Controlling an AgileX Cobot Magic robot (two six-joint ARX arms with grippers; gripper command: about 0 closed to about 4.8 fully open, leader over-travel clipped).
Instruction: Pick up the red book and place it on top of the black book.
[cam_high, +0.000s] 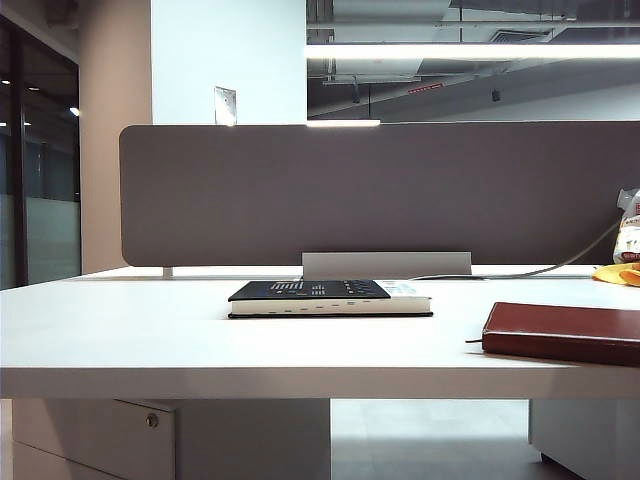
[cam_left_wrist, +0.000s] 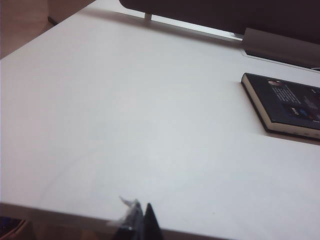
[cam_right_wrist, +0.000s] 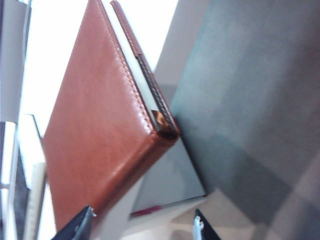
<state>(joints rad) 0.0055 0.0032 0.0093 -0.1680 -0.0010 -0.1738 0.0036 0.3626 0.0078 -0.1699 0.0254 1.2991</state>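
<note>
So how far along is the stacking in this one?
Nothing is done: the red book lies on the table, apart from the black book. The right gripper faces it, jaws open and empty. The left gripper waits near the table edge. Grasp, lift and placing remain.

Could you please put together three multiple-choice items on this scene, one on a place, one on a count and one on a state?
1. Where does the red book lie?
A. on the black book
B. on the table, right of the black book
C. on the floor

2. How many books are on the table?
A. one
B. two
C. four

3. How do the right gripper's jaws stand?
A. apart, holding nothing
B. shut on the red book
C. shut on a cable

Key: 1 B, it rests apart from the black book; 2 B, only these two show; 3 A, a gap separates the fingertips.
</note>
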